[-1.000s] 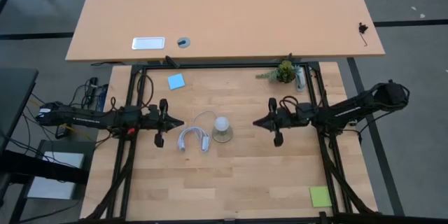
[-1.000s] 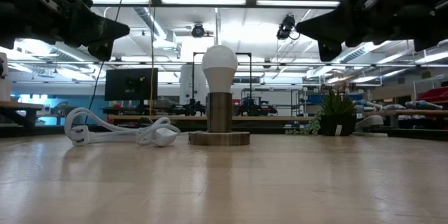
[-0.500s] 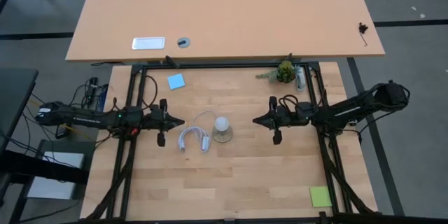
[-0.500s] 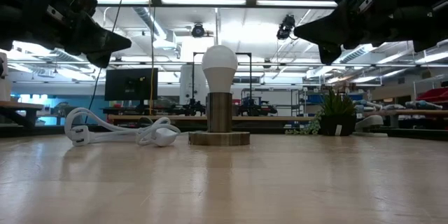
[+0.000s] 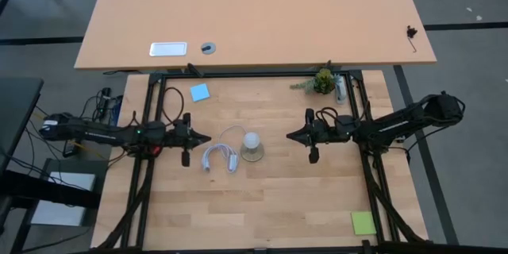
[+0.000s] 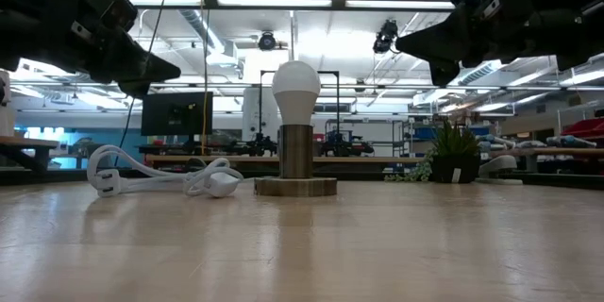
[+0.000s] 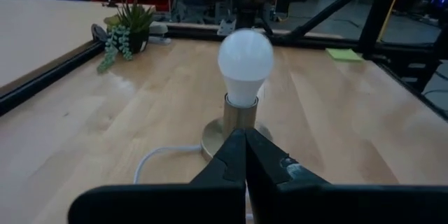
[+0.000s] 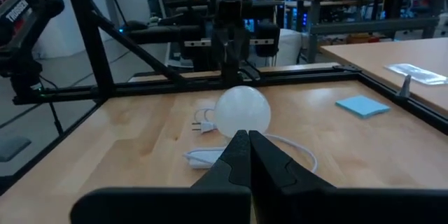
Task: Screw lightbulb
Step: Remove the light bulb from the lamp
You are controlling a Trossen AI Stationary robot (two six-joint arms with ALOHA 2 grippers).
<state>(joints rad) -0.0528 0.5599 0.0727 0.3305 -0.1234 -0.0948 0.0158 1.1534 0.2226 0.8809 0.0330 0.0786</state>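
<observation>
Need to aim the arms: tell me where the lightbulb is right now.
In the high view the lightbulb stands upright in its socket base near the table's middle, between both shut tools, with the coiled white cord just to its left.

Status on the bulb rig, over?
Left gripper and right gripper both shut, empty, flanking. White frosted lightbulb upright in the round socket base, untouched. White coiled cord beside the base.
</observation>
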